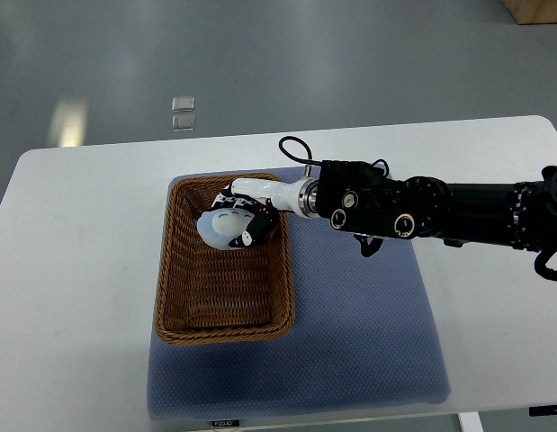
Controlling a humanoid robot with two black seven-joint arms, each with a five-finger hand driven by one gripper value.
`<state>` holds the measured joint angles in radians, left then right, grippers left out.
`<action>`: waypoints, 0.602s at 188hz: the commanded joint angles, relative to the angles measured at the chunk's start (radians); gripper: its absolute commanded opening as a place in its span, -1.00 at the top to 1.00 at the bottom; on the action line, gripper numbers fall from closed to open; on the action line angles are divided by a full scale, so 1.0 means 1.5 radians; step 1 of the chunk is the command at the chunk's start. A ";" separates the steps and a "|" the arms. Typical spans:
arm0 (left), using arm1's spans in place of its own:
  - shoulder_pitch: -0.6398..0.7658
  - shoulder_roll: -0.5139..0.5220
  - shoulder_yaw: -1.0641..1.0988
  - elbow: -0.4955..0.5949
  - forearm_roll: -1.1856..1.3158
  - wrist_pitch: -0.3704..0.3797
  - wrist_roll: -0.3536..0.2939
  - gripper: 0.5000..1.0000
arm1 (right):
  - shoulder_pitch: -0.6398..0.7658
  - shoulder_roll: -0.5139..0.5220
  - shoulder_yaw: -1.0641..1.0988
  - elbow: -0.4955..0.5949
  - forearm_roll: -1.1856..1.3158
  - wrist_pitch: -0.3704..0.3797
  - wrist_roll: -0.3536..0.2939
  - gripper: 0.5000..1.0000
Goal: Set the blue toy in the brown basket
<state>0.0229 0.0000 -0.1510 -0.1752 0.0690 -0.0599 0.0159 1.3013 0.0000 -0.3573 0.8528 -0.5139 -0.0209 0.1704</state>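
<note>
The brown wicker basket (175,297) sits on the left part of a blue-grey mat. My right arm comes in from the right edge and reaches over the basket's upper right rim. Its white hand (245,209) is inside the basket's far end, fingers curled over the light blue toy (220,229). The toy is pale blue with a small face, held just above or against the basket floor; I cannot tell if it touches. The left arm does not show.
The blue-grey mat (359,333) lies on a white table (71,270). Two small clear squares (183,112) lie on the floor beyond the table. A cardboard box corner (539,9) shows at the top right.
</note>
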 commanded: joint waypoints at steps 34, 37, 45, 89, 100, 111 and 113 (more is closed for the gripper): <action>0.000 0.000 -0.001 0.000 0.000 0.000 0.000 -1.00 | 0.004 0.000 0.015 0.000 0.009 0.000 0.001 -0.38; 0.000 0.000 -0.001 0.000 0.000 0.000 0.000 -1.00 | 0.005 0.000 0.021 0.000 0.010 0.000 0.002 -0.39; 0.000 0.000 -0.001 0.000 -0.001 0.000 0.000 -1.00 | 0.007 0.000 0.054 0.000 0.012 0.003 0.002 -0.41; 0.000 0.000 -0.002 0.001 -0.001 0.000 0.000 -1.00 | 0.000 -0.052 0.230 0.000 0.067 0.025 0.003 -0.43; 0.000 0.000 -0.002 0.001 -0.001 0.000 0.000 -1.00 | -0.028 -0.077 0.305 0.001 0.100 0.027 0.007 -0.43; 0.000 0.000 -0.002 0.001 -0.001 0.000 0.001 -1.00 | -0.071 -0.098 0.373 0.000 0.123 0.029 0.017 -0.43; 0.000 0.000 -0.002 0.001 -0.001 0.000 0.000 -1.00 | -0.080 -0.103 0.385 0.000 0.126 0.029 0.019 -0.43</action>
<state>0.0229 0.0000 -0.1526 -0.1735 0.0674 -0.0599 0.0154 1.2743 -0.0972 0.0495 0.8528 -0.3868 0.0184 0.1792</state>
